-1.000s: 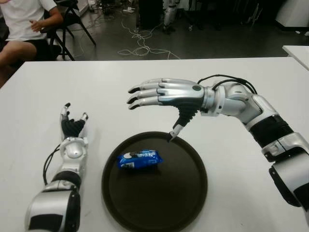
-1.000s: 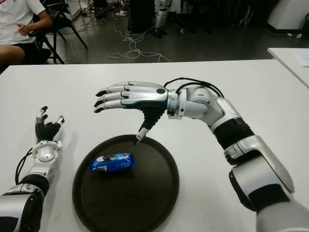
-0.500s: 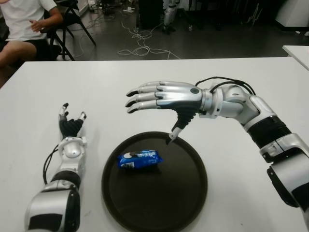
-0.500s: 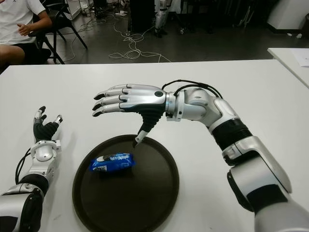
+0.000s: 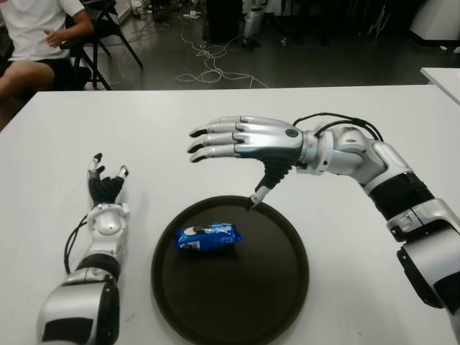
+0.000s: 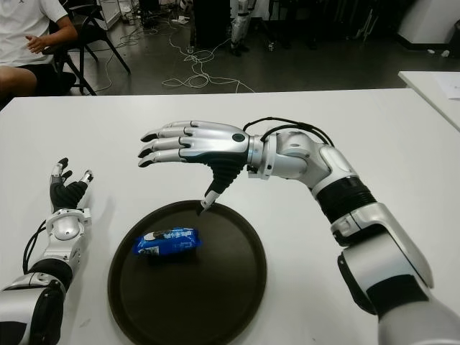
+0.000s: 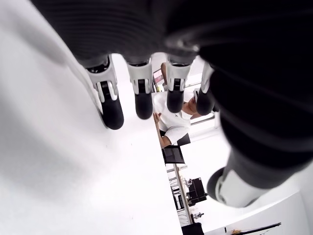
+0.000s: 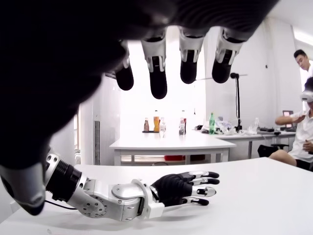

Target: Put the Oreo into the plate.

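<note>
Oreo (image 5: 208, 236), a blue packet, lies inside the dark round plate (image 5: 280, 302), toward its left half, so the task looks done. The right hand (image 5: 244, 140) hovers above the plate's far rim, fingers spread and holding nothing, thumb pointing down at the rim. Against half a second ago it has barely shifted, a slight drift up and away, which suggests it has let go and is clearing off. The left hand (image 5: 106, 188) shows left of the plate on the white table (image 5: 374, 302), fingers loosely spread, empty.
</note>
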`<state>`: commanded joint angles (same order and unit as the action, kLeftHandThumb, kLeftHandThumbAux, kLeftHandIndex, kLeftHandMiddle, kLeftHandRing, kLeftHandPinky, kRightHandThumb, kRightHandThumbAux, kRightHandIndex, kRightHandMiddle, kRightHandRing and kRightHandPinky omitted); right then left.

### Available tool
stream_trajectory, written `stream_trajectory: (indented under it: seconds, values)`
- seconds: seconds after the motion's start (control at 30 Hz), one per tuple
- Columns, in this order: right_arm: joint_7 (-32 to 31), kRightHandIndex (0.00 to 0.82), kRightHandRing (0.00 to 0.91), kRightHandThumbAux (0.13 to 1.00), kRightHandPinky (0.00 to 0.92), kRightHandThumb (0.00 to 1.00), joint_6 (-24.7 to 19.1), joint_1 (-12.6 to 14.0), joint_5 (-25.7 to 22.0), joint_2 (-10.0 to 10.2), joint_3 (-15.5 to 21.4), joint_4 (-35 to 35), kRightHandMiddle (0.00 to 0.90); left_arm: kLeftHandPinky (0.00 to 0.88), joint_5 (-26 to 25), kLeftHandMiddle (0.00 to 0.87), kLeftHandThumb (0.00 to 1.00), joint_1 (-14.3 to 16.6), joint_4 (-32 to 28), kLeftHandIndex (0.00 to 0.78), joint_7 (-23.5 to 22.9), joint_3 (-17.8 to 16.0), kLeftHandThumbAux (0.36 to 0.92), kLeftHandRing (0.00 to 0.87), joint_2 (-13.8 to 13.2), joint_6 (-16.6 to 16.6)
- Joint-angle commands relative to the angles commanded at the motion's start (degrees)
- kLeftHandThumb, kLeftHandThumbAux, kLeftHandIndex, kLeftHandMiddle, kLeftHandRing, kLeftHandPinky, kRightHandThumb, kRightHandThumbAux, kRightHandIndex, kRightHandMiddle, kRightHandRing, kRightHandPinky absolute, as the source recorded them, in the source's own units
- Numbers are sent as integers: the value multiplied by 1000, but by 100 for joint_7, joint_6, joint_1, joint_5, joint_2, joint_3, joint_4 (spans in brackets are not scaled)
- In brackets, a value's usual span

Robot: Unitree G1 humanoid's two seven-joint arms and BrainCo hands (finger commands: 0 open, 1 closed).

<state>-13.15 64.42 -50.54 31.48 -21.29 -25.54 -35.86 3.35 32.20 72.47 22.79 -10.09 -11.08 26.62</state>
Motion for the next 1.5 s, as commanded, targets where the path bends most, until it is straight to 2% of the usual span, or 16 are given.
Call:
stream_trajectory:
  seconds: [0.07,0.2,0.27,0.47,0.63,0.8,1.0,1.1,1.23,1.37,1.5]
  values:
    - [224,0,0,589,0,0,-100,-114,153,-61,148,-58,0,53,30,88,0,-52,-129,49,80,36,720,80,67,115]
    - [945,0,0,571,0,0,-363,-667,591,-22,286,-784,0,52,186,80,0,-84,-357,44,247,180,721,73,97,318]
    - [1289,0,0,563,0,0,-430,-805,721,-23,328,-1017,0,41,261,68,0,-101,-388,40,296,255,722,57,82,395]
    - [2100,0,0,563,0,0,-523,-512,745,-38,567,-892,0,32,375,40,0,-141,-416,25,315,362,717,25,46,553]
    - [2650,0,0,553,0,0,-727,-466,693,65,677,-1120,0,36,365,34,0,-140,-406,19,268,370,709,19,33,611]
    - [3427,0,0,567,0,0,-627,-343,523,-263,997,-1859,0,29,416,40,0,-133,-403,26,315,414,714,21,14,593]
    - [3396,0,0,606,0,0,-443,340,-67,-538,1346,-2390,0,37,419,52,0,-124,-376,32,338,404,726,34,-8,577]
    - [3122,0,0,631,0,0,-525,743,-692,-211,1587,-2614,0,36,386,54,0,-94,-327,33,308,376,726,38,-36,530]
    - [3058,0,0,617,0,0,-659,1109,-1002,90,1671,-2395,0,38,375,52,0,-81,-289,31,279,366,719,38,-79,508]
    - [3127,0,0,599,0,0,-848,1391,-1032,227,1695,-2284,0,34,393,43,0,-75,-274,27,250,378,709,30,-118,489]
    - [3153,0,0,626,0,0,-1123,1385,-978,274,1724,-2393,0,31,403,39,0,-78,-278,27,215,388,714,25,-144,490]
